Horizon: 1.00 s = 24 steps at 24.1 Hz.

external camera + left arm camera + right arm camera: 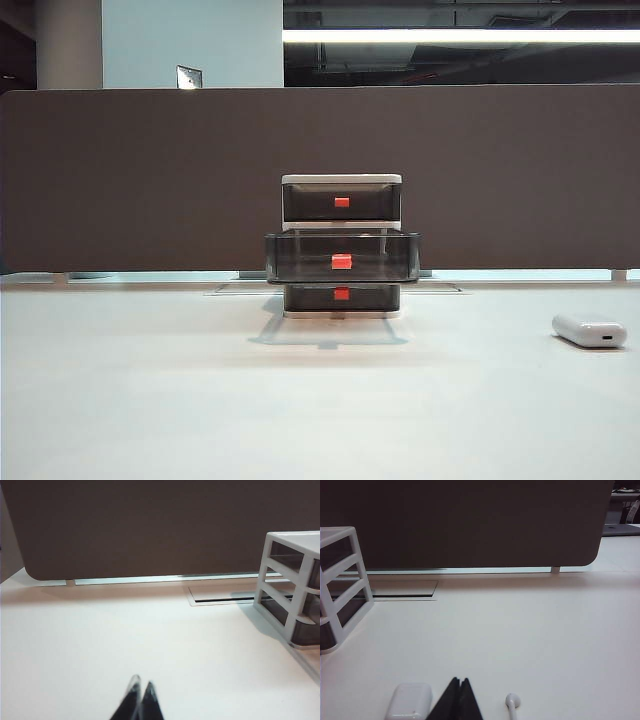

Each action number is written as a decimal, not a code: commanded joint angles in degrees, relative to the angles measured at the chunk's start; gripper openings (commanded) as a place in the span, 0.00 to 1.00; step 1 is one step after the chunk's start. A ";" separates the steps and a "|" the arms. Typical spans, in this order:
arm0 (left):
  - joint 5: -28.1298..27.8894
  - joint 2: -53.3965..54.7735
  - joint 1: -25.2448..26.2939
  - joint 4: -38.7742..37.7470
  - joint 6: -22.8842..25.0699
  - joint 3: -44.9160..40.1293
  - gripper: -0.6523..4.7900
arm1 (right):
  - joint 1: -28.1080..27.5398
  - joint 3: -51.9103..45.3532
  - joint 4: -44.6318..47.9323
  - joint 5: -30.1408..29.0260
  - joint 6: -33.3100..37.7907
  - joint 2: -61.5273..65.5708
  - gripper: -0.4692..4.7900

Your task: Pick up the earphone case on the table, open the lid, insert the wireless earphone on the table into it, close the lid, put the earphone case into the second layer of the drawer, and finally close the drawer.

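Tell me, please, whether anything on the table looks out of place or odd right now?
Only one thing: the middle drawer of the three-tier drawer unit juts forward of the other two. The earphone case and the loose earphone lie flat near the shut right claw; nothing looks damaged or spilled.

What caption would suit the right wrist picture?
Shut right end effector above the table, between the earphone case and the wireless earphone.
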 commanded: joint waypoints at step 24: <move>0.15 7.15 -2.75 4.46 -15.47 16.61 0.11 | 0.04 18.56 -7.82 0.20 7.76 7.37 0.09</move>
